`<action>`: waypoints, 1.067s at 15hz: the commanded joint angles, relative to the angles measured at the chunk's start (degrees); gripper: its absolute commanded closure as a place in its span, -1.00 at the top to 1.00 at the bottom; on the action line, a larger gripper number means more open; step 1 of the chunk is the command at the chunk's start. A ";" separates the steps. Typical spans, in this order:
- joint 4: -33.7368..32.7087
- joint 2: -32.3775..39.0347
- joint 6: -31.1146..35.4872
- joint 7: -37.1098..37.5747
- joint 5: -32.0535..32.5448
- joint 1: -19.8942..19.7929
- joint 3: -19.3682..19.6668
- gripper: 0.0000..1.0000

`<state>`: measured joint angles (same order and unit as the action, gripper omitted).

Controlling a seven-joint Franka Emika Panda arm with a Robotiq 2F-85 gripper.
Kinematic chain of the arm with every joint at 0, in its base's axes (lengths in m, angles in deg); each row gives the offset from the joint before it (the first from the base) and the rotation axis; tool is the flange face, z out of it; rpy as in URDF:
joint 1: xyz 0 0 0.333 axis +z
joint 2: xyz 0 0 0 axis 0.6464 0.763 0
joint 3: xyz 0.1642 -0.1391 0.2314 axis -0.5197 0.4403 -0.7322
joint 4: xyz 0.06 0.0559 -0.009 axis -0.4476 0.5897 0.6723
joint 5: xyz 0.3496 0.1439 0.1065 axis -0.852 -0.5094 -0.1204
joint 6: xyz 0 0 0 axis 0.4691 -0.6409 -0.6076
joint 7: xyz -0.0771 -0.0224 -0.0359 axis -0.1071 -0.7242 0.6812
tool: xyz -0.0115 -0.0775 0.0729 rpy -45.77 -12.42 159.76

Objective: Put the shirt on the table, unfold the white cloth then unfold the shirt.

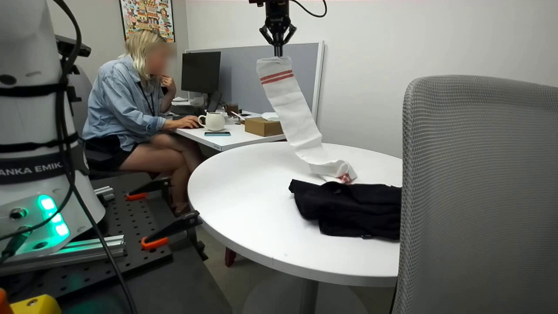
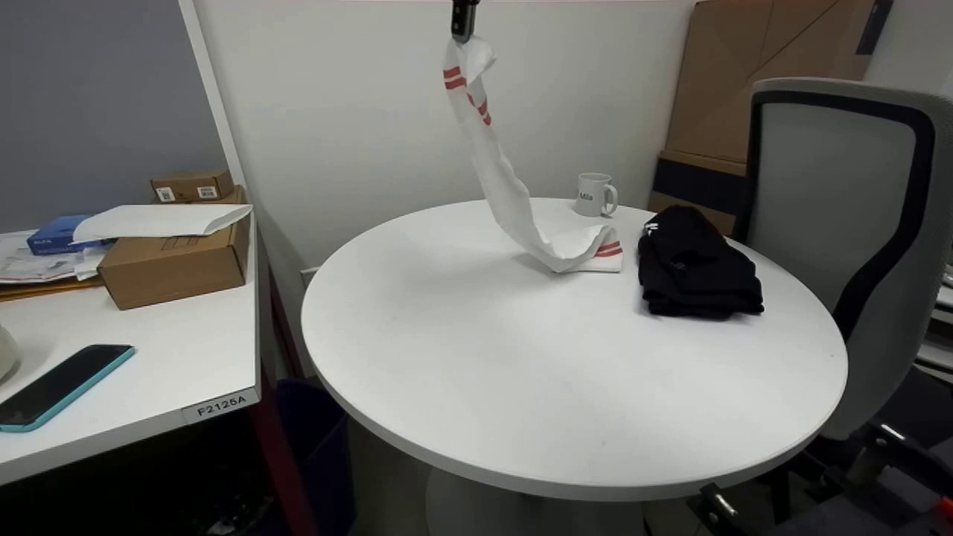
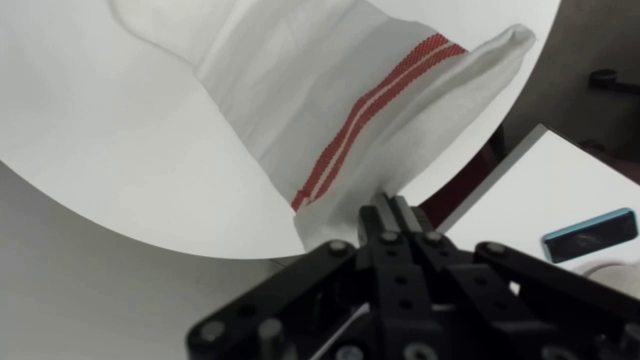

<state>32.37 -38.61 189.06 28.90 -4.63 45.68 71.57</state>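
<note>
1. My gripper [image 1: 278, 53] hangs high above the level of the round table [image 1: 244, 196], pointing straight down in an exterior view. On the wrist view the tips line up near the table edge closest to the desk [image 1: 236, 136]; whether they are over the rim or inside it, I cannot tell.
2. I have the jaws pressed narrow together, with the upper end of the white cloth [image 1: 291, 109] pinched between the tips.
3. On my wrist view the fingers [image 3: 385, 214] come in from the bottom, side by side; a loose fold of cloth flares up and to the right of them, and a double red stripe runs aslant just beyond the tips.
4. From my grip the cloth slopes down as a long narrow strip; its lower end, also striped red, rests bent on the tabletop.
5. The black shirt [image 2: 696, 260] lies folded on the table, just beside that lower end with a slight gap, well apart from my gripper.
6. My arm base [image 1: 26, 109] stands upright at the table's side, its panel lit green. The links above run out of frame, so I cannot tell the elbow's bend.
</note>
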 commanded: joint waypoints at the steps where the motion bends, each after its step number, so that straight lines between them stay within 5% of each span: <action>1: 0.15 -5.17 -2.49 -1.98 -2.77 2.36 -1.47 -1.00; 8: -12.17 -9.27 -8.37 2.42 -1.93 3.50 -0.37 -1.00; 16: -34.05 2.83 -15.90 0.88 0.66 0.42 3.42 -1.00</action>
<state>9.65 -42.92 177.02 30.57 -5.16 46.53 74.58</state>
